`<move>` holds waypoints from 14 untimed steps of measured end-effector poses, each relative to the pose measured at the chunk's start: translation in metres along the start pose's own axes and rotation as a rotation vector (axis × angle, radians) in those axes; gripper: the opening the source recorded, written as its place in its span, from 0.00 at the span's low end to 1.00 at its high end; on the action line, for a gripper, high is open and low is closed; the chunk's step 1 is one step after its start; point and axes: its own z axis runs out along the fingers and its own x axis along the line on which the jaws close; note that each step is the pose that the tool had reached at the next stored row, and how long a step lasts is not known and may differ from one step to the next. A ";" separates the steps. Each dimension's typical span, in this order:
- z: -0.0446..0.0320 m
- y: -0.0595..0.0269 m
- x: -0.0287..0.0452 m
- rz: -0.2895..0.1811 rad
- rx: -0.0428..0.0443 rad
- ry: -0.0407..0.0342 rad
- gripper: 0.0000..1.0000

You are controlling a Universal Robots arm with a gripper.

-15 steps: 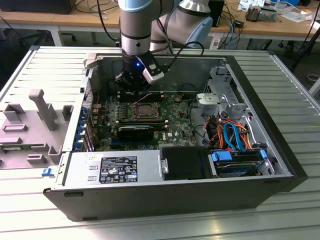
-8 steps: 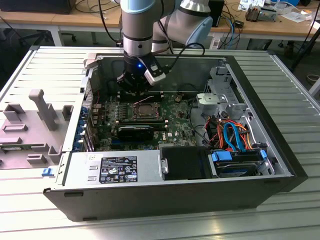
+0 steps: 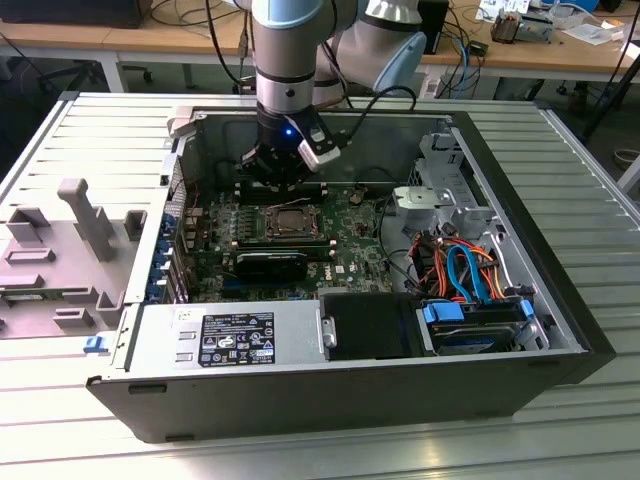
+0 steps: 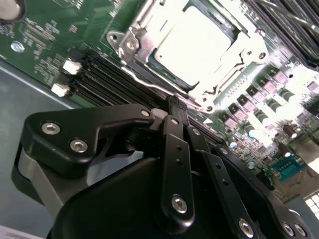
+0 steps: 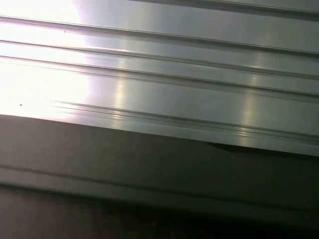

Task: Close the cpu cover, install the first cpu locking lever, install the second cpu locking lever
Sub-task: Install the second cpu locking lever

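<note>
The arm hangs over the open case (image 3: 560,300), its gripper (image 3: 285,165) low at the back wall, at about twelve o'clock from the cpu cover (image 3: 288,222). In the second wrist view the gripper (image 4: 175,107) has its fingers pressed together, with nothing between them, the narrow tip just beside a thin lever (image 4: 149,85) along the socket edge; likely a pushing pose rather than a grasp. The cover (image 4: 144,30) lies flat on the socket, framing the bright chip (image 4: 194,45), near the middle of the green board (image 3: 345,262).
</note>
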 end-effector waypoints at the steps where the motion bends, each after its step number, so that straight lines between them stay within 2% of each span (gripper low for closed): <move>1: 0.0002 -0.0003 -0.0018 0.000 0.0000 0.0000 0.11; 14: 0.0046 -0.0031 -0.0229 -0.002 -0.0007 0.0021 0.11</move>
